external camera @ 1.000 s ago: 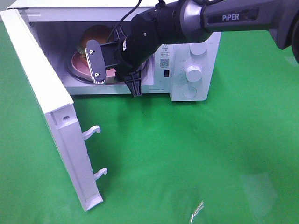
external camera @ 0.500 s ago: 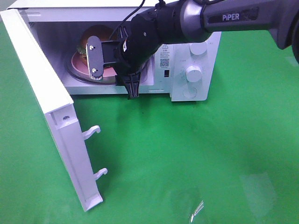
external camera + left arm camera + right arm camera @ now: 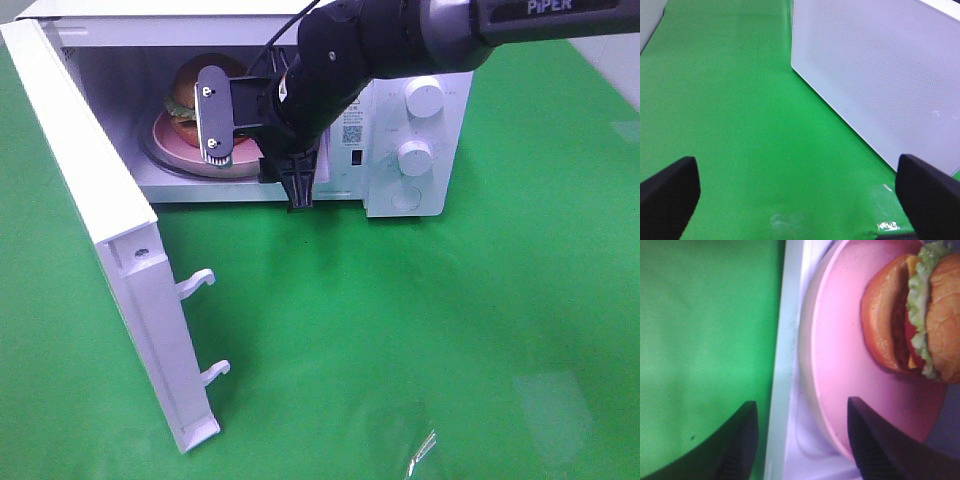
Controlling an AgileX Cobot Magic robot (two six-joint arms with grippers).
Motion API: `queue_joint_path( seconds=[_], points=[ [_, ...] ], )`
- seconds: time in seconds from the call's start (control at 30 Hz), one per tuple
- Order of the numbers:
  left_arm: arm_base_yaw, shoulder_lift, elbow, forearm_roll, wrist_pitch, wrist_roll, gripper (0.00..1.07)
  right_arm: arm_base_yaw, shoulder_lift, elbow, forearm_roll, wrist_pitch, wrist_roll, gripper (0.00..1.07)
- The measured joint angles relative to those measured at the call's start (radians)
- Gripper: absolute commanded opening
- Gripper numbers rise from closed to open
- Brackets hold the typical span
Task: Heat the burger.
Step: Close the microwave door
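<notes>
1. At the green surface's point(image 3: 420, 330) far edge, the round golden-bunned burger with lettuce frill point(image 3: 188, 92) sits on a pink round plate point(image 3: 165, 135) inside the white microwave oven point(image 3: 410, 120).
2. Right gripper point(image 3: 801, 410) at the oven mouth: jaws apart, empty. Left gripper point(image 3: 795, 165): jaws wide open, empty.
3. Loading looks done; the next move likely calls for clearing the arm out and shutting the white door point(image 3: 100, 220).

Right gripper point(image 3: 256, 150) across open microwave point(image 3: 385, 200) mouth

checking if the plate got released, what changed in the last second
The right gripper opened wider at the rim of the pink plate, apparently letting it go, and its arm shifted slightly right. The burger, the plate and the open microwave door stayed put.
</notes>
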Motion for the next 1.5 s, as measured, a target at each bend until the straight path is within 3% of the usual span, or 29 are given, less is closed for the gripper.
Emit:
queue_joint_path(
  seconds=[0.53, 0.87, 1.0, 1.5],
  points=[
    [0.000, 0.000, 0.000, 0.000, 0.000, 0.000, 0.98, 0.000, -0.195, 0.231, 0.001, -0.001, 0.098, 0.56],
    [0.000, 0.000, 0.000, 0.000, 0.000, 0.000, 0.98, 0.000, -0.384, 0.411, 0.002, -0.001, 0.404, 0.76],
    [0.000, 0.000, 0.000, 0.000, 0.000, 0.000, 0.98, -0.003, -0.434, 0.459, 0.002, 0.000, 0.472, 0.78],
    [0.000, 0.000, 0.000, 0.000, 0.000, 0.000, 0.98, -0.145, -0.653, 0.600, 0.046, 0.254, 0.825, 0.76]
  ],
)
